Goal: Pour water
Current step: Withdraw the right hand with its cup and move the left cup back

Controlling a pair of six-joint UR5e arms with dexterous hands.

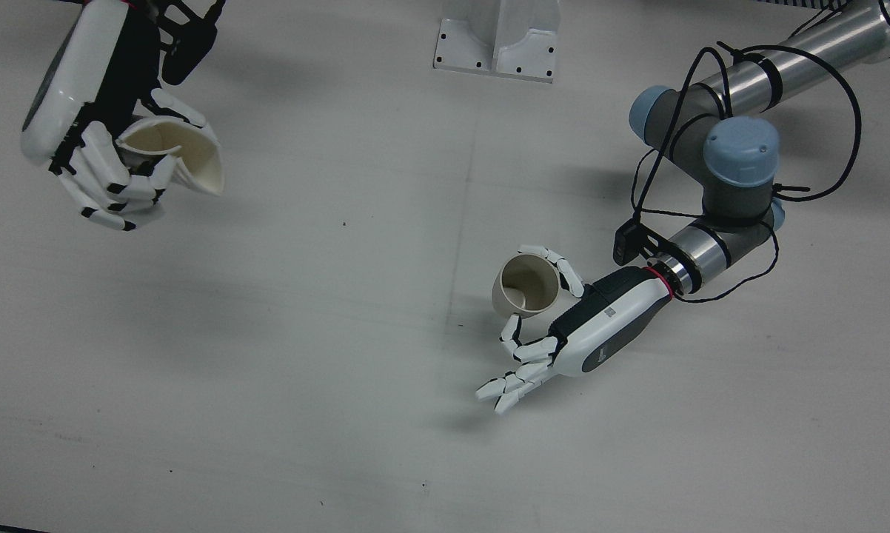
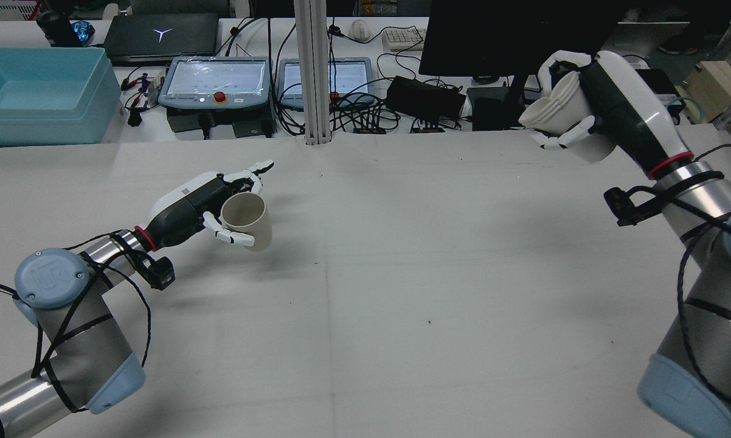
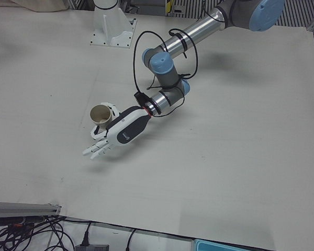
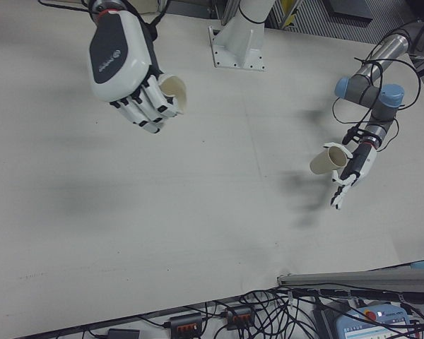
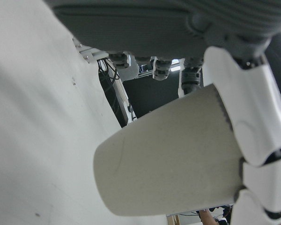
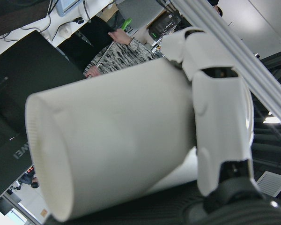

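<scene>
Plain white worktop [image 1: 386,414], lab clutter with screens and cables along the far edge in the rear view. Your left robot hand [image 1: 563,326] sits low over the worktop with a thumb-and-finger pinch on a beige paper cup [image 1: 526,285], the rest of its fingers [image 1: 508,385] splayed loose; the cup is tipped a bit, mouth up toward the front camera, and I can't tell if there's water in it. Your right robot hand [image 1: 93,159] is raised high at the far side, clamped on a second paper cup [image 1: 182,155] whose wall is visibly crushed and creased, mouth leaning sideways. The two cups are well apart, so the pour looks not yet started; you'd need to bring them together first. Risks as I judge them: the right grip is squeezing hard enough to deform the rim, so any stream could go off-line or the cup could buckle further; the left pinch looks light, so the receiving cup could twist or slip once weight lands in it.
</scene>
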